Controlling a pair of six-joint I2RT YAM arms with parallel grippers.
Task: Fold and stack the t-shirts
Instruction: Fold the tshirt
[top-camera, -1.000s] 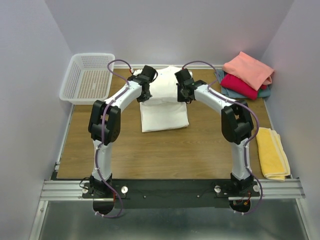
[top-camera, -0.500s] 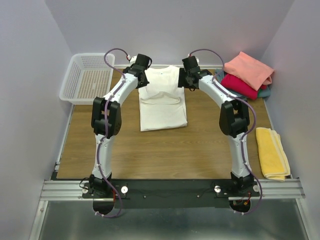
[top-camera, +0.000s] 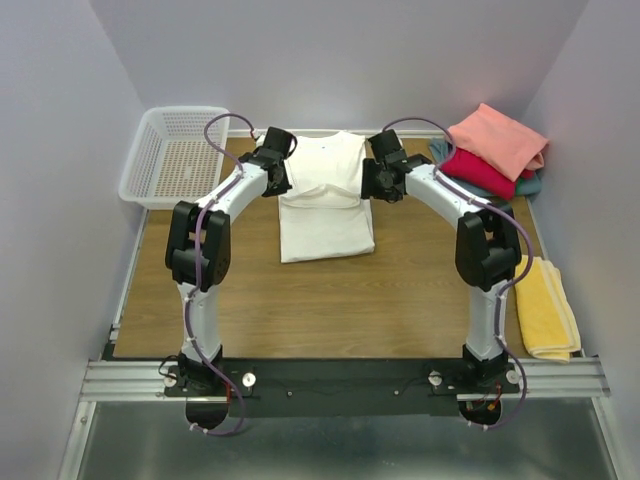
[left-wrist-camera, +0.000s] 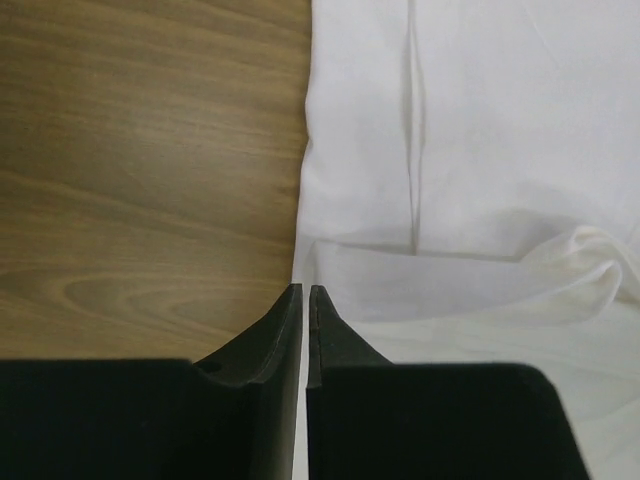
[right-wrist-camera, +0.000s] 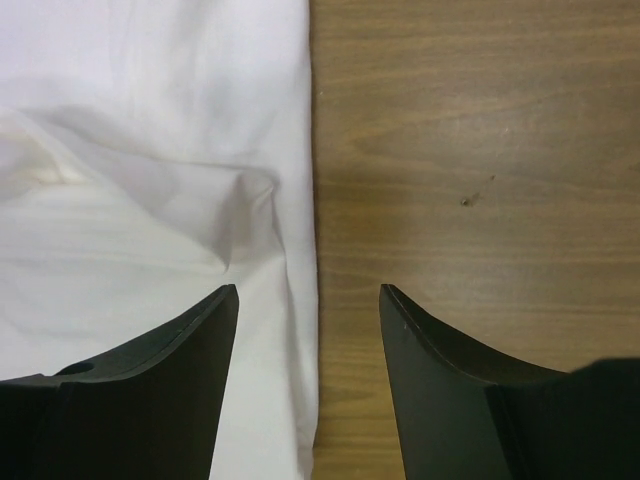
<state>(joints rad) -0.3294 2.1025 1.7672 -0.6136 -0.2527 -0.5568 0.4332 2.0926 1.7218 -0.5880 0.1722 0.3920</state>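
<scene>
The white t-shirt (top-camera: 325, 200) lies partly folded at the back middle of the worktop (top-camera: 330, 300), the left gripper (left-wrist-camera: 304, 290) has its fingers pressed together at the shirt's left edge, and the right gripper (right-wrist-camera: 308, 288) has its fingers wide apart over the right edge.

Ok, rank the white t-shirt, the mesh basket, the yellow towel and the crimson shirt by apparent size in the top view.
1. white t-shirt and mesh basket: about alike, can't separate them
2. yellow towel
3. crimson shirt, mostly hidden under the salmon-pink shirt
</scene>
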